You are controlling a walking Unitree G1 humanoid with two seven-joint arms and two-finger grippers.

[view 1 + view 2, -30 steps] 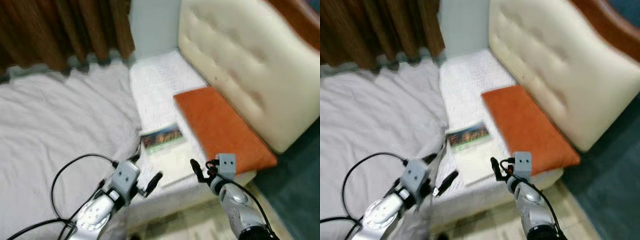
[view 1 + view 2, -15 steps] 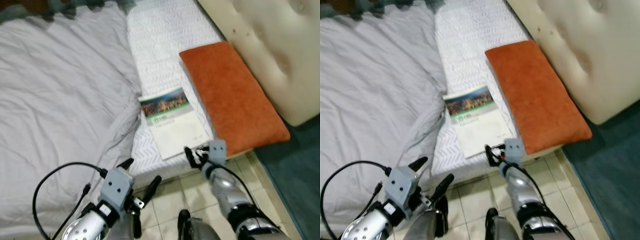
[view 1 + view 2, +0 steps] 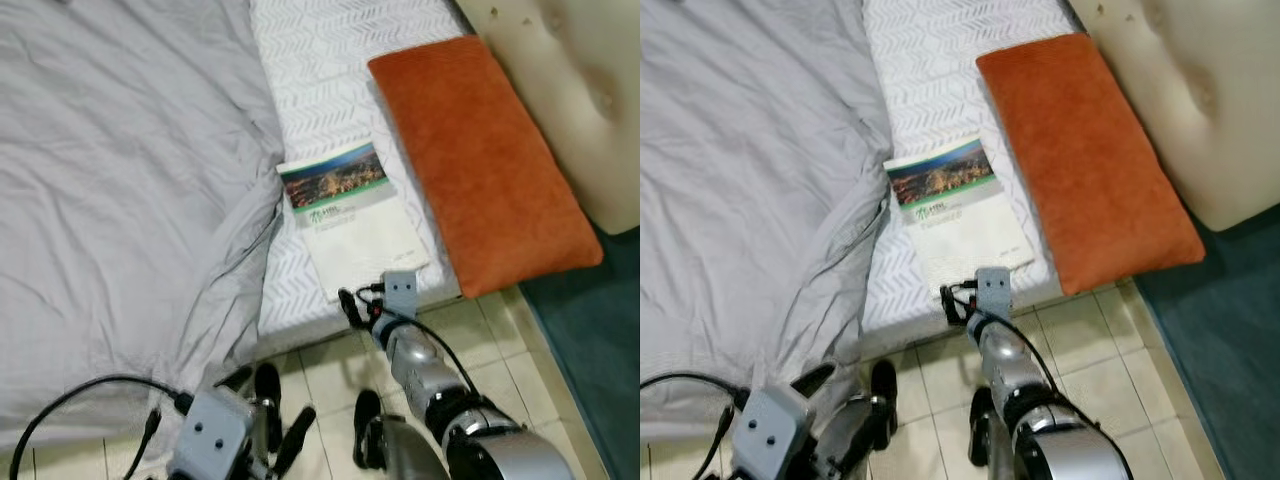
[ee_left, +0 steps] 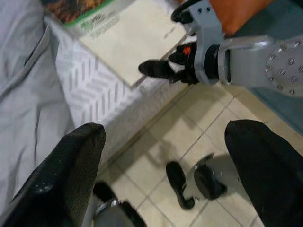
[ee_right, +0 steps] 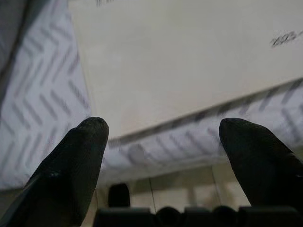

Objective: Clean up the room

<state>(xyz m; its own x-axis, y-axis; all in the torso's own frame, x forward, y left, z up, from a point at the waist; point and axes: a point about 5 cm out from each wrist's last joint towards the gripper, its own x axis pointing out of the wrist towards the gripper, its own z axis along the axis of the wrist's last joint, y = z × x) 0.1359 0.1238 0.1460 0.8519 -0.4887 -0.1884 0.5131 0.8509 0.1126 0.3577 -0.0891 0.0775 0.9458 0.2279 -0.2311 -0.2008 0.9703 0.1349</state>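
Note:
A booklet with a city photo on its cover lies flat on the white mattress, near the bed's edge. An orange pillow lies just to its right. My right gripper is open at the mattress edge, right at the booklet's near corner; in the right wrist view its two fingers straddle the booklet's pale page, holding nothing. My left gripper is open and well above bed height over the tiled floor, holding nothing.
A rumpled grey duvet covers the left of the bed and hangs over its edge. A cream padded headboard rises behind the pillow. Teal carpet lies to the right, beige tiles by the bed, my black feet on them.
The camera has tipped down towards the bed's edge and floor. My right gripper has come up to the booklet's near corner. My left arm has shifted a little and turned, beside the bed.

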